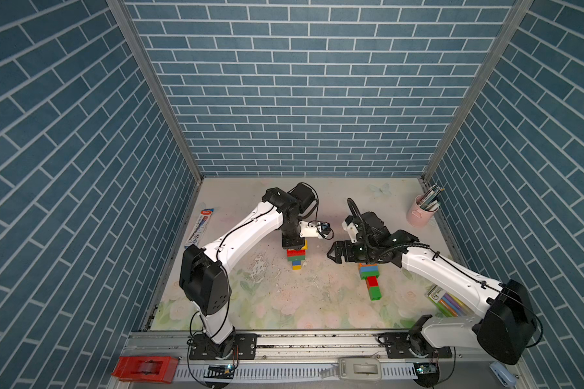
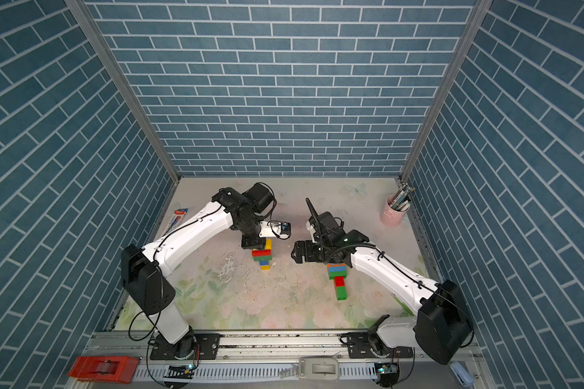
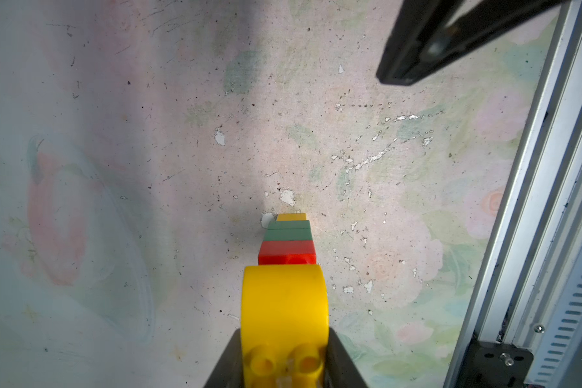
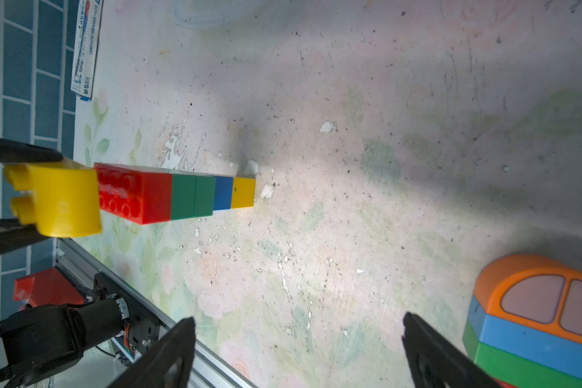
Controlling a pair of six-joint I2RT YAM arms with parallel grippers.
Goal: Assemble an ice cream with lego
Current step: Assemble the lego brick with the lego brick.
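In both top views the left gripper (image 1: 294, 243) sits at frame centre, clenched on a yellow brick (image 1: 304, 245) just above a stack (image 1: 296, 258) of red, green, blue and yellow lego standing on the table (image 1: 284, 303). Right of centre, the right gripper (image 1: 331, 253) hangs released and empty, jaws spread. Below and to its right is a second stack (image 1: 371, 283), whose upper end the arm hides.

In the left wrist view, dark fingers (image 3: 225, 362) flank the rounded yellow brick (image 3: 284, 302). Beyond it the stack (image 3: 287, 253) runs down to the table.

In the right wrist view, the yellow brick (image 4: 61, 198) is still short of the studded face of the stack's red brick (image 4: 131, 191). The second stack (image 4: 535, 319), orange over blue over green, lies just beside one spread finger (image 4: 430, 356).
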